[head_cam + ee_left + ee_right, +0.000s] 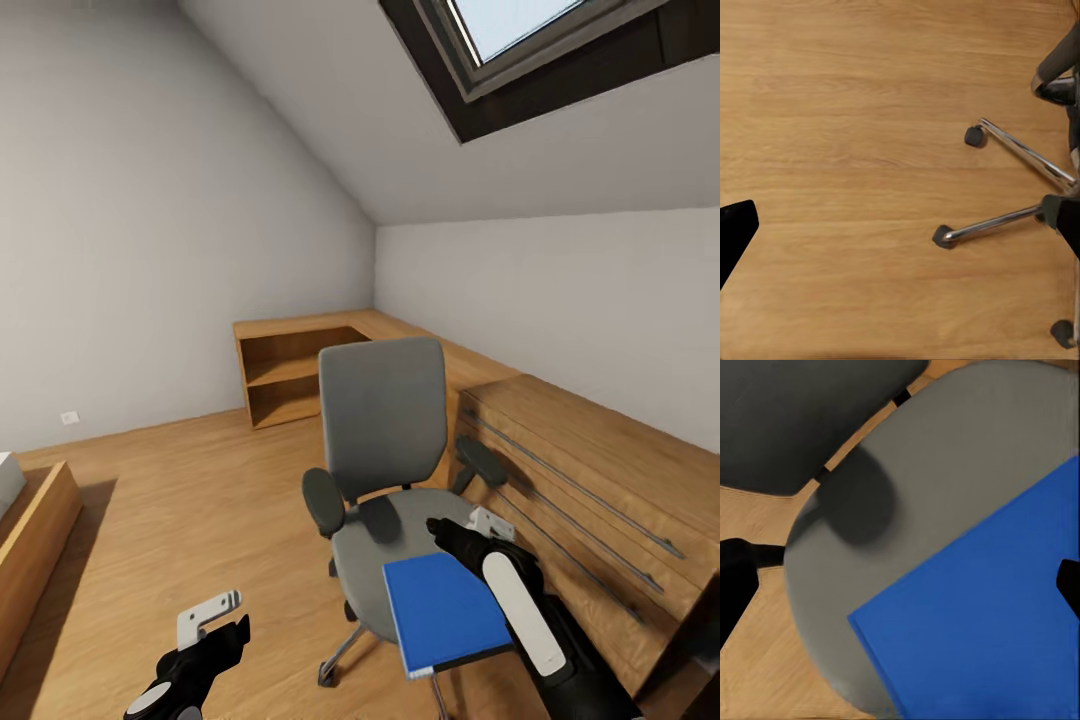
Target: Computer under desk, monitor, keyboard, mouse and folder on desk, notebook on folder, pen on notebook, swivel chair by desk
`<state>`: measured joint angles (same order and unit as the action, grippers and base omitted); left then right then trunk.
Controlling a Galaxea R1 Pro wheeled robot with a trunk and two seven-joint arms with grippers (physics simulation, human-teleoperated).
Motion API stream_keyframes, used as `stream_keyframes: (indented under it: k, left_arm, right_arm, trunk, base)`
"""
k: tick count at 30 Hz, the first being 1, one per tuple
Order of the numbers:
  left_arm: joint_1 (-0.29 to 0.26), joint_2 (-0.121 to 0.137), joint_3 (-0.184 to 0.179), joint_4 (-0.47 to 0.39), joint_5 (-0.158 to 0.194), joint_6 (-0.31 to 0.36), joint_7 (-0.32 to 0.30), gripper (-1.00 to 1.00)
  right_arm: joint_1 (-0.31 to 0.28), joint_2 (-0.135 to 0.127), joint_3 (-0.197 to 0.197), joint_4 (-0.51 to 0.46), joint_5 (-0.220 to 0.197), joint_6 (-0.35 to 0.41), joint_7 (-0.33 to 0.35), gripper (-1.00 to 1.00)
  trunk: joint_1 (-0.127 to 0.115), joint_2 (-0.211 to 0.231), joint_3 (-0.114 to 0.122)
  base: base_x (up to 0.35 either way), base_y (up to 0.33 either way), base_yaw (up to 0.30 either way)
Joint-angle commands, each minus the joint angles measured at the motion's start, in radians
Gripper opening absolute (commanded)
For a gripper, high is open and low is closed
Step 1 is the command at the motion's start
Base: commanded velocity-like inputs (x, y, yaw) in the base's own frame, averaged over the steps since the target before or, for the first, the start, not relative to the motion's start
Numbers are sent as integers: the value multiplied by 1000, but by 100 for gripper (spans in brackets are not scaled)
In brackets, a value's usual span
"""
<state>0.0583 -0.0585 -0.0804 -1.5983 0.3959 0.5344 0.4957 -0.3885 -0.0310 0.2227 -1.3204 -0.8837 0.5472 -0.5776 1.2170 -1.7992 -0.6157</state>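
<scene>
**Folder on chair seat, both grippers' states unclear**

The swivel chair (385,470) was seen in the head view beside a wooden chest of drawers (590,480), its star base mostly hidden under the seat. That base (1020,187), chrome legs and casters on the wood floor (855,150), was exposed in the left wrist view, cut off at the frame edge. The folder (443,612) was lying on the seat's front, overhanging the edge, one side covered by the right arm. The right gripper (478,528) was hovering over the folder (990,622); its opening could not be judged. The left gripper (215,620) was held low over bare floor, nothing visibly held, opening not discernible.
</scene>
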Motion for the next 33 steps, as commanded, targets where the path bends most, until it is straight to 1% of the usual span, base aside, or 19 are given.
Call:
stream_keyframes:
  k: [1,4,7,8,14,15,17,18,19,23,24,29,33]
  left_arm:
    - [0,0,-1,-2,11,1,9,100]
    - [0,0,-1,-2,11,1,9,100]
    - [0,0,-1,-2,10,1,9,100]
    - [0,0,0,-2,10,1,9,100]
    - [-1,0,0,-2,10,2,9,100]
    - [0,-1,0,-9,10,1,10,100]
    - [0,-2,0,-9,10,1,11,100]
    - [0,-2,0,-9,10,1,11,100]
    - [0,-3,1,-8,10,1,13,100]
    - [0,-3,1,-8,10,1,13,100]
    - [0,-3,1,-8,10,1,13,100]
    - [-1,-3,1,-7,11,1,14,100]
    - [0,-3,1,-6,11,1,14,100]
  right_arm:
    - [-1,-3,0,-1,-19,0,-10,100]
    - [-1,-18,-5,-1,-67,0,-10,100]
    - [-1,-24,-7,0,-88,0,-10,100]
    - [-1,-28,-7,0,-105,0,-10,100]
    - [-1,-30,-13,0,-113,0,-10,100]
    - [11,-42,-39,0,-119,-1,-6,100]
    - [13,-50,-40,0,-126,-2,-6,100]
    - [14,-57,-41,0,-136,-4,-5,100]
    - [22,-73,-43,-1,-168,-6,0,100]
    - [28,-84,-44,-1,-182,-8,22,100]
    - [29,-90,-44,-2,-185,-8,41,100]
    - [40,-105,-47,-2,-191,-8,94,100]
    - [55,-114,-63,-3,-192,-9,125,100]
  trunk:
    - [0,-1,-1]
    - [0,-1,-1]
    - [0,-1,-1]
    - [0,-1,-1]
    - [0,-1,-1]
    - [3,-8,-4]
    - [11,-22,-11]
    - [15,-29,-14]
    - [19,-36,-17]
    - [34,-64,-29]
    - [38,-71,-33]
    - [57,-106,-48]
    - [72,-134,-61]
  base:
    - [-256,237,-262]
    - [-238,253,-137]
    - [-190,235,-59]
    - [-71,85,-19]
    - [-35,42,-9]
    - [-2,2,0]
    - [-1,1,0]
    - [0,0,0]
    - [0,0,0]
    - [0,0,0]
    - [0,0,0]
    - [0,0,0]
    - [0,0,0]
